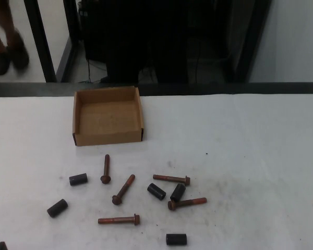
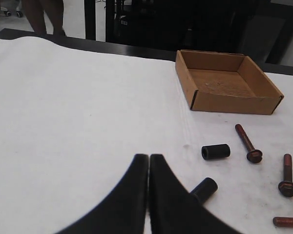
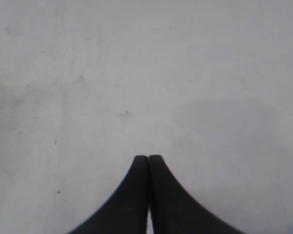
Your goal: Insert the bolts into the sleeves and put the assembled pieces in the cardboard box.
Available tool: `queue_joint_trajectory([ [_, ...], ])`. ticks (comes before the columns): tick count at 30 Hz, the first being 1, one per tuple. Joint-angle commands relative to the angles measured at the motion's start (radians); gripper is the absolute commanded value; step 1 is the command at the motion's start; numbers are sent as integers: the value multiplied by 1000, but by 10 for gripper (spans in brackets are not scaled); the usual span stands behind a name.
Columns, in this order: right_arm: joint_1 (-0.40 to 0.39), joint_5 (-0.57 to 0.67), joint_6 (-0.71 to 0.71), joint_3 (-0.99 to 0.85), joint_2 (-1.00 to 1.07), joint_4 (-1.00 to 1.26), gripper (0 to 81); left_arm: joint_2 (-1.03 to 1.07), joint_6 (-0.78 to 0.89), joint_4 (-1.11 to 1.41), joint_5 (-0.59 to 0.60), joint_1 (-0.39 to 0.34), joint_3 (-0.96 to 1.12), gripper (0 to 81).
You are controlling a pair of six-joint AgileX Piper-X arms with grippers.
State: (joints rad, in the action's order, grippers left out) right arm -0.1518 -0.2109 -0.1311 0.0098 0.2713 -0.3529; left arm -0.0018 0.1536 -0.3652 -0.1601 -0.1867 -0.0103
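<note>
Hanging over the counter (image 2: 63, 122) with jaws pressed together (one sleeve (image 2: 205, 187) just beside them), facing a second sleeve (image 2: 216, 151), three bolts (image 2: 247, 144) and the cardboard box (image 2: 234, 102).

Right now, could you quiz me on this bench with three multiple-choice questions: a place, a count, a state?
1. The cardboard box sits: A) beyond the bolts, toward the far edge of the bench B) among the bolts C) on a sleeve.
2. Bolts on the bench: A) three B) five C) eight.
3. The left gripper is: A) wide open B) shut on a bolt C) shut, empty.
Answers: 1 A, the bolts all lie nearer than it; 2 B, five lie loose in the high view; 3 C, its fingers meet with nothing between.
</note>
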Motion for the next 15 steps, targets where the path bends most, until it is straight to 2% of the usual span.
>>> queue_joint_trajectory([
  [1, 4, 1, -5, -10, -2, 12, 2, 2, 1, 3, 2, 3, 10, 8],
  [6, 4, 55, -135, -10, -2, 34, 2, 2, 8, 20, 9, 3, 10, 8],
  [8, 4, 152, -159, -10, -2, 93, 2, 2, 38, 67, 44, 3, 10, 8],
  [11, 4, 341, -154, -10, -2, 241, 2, 2, 48, 161, 169, 3, 10, 8],
  [15, 4, 434, -154, -10, -2, 343, 2, 2, 48, 286, 265, 3, 10, 8],
])
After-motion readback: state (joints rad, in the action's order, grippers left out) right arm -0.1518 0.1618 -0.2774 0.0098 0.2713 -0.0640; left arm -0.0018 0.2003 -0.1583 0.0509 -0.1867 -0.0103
